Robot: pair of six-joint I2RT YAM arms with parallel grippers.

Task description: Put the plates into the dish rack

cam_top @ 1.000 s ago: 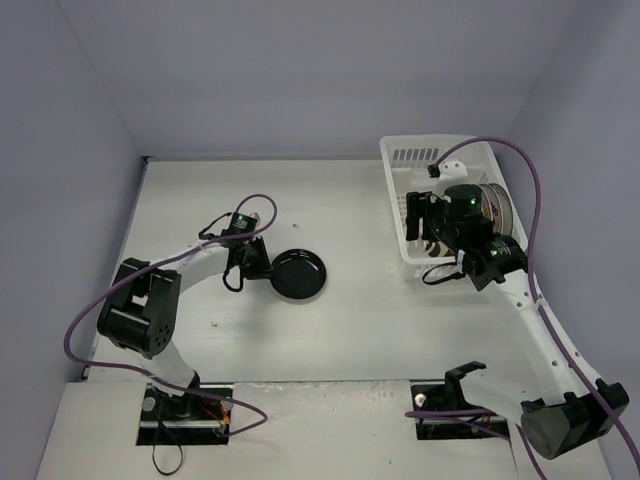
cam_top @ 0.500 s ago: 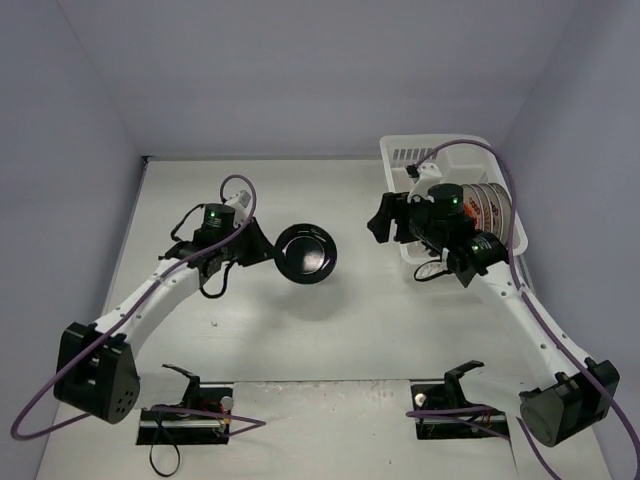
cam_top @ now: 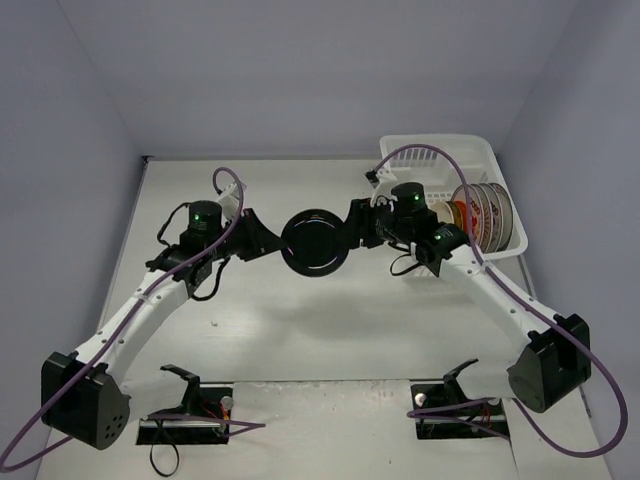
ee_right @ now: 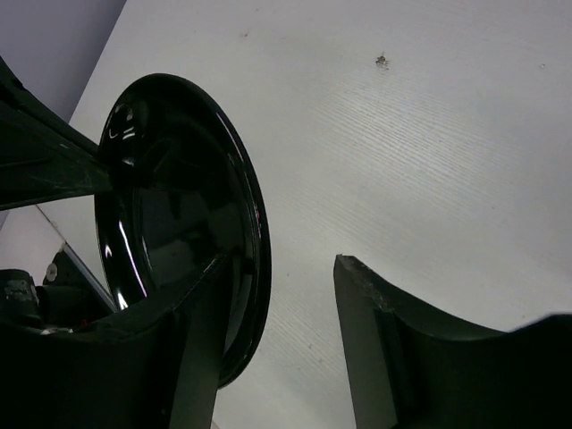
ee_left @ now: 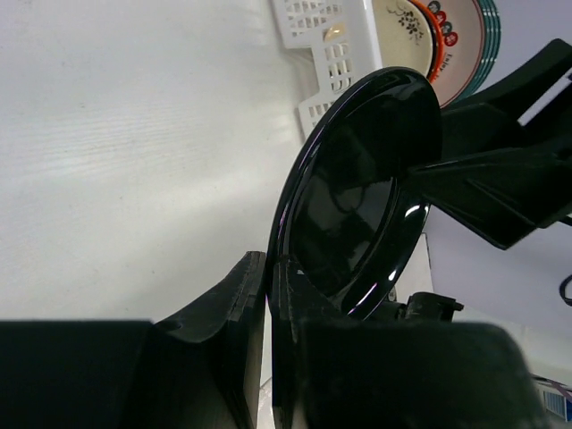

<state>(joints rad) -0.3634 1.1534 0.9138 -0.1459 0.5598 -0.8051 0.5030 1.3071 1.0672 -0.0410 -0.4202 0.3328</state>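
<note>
A glossy black plate (cam_top: 315, 243) is held roughly flat above the table's middle. My left gripper (cam_top: 272, 243) is shut on its left rim, which the left wrist view shows pinched between the jaws (ee_left: 266, 295) below the plate (ee_left: 357, 188). My right gripper (cam_top: 350, 232) is open, and the plate's right rim (ee_right: 179, 214) stands between its jaws (ee_right: 279, 268). One finger lies against the plate's face and the other stands apart. The white dish rack (cam_top: 440, 145) sits at the far right, holding several upright plates (cam_top: 485, 212), some white with red patterns.
The rack's slotted corner (ee_left: 322, 36) and its plates (ee_left: 447, 45) show behind the black plate in the left wrist view. The right arm's purple cable (cam_top: 420, 152) arcs over the rack. Grey walls close in the table's left, back and right.
My left arm lifted the black plate off the table, kept it roughly flat and carried it right. My right arm swung left from the rack and brought its open jaws to the plate's rim.
</note>
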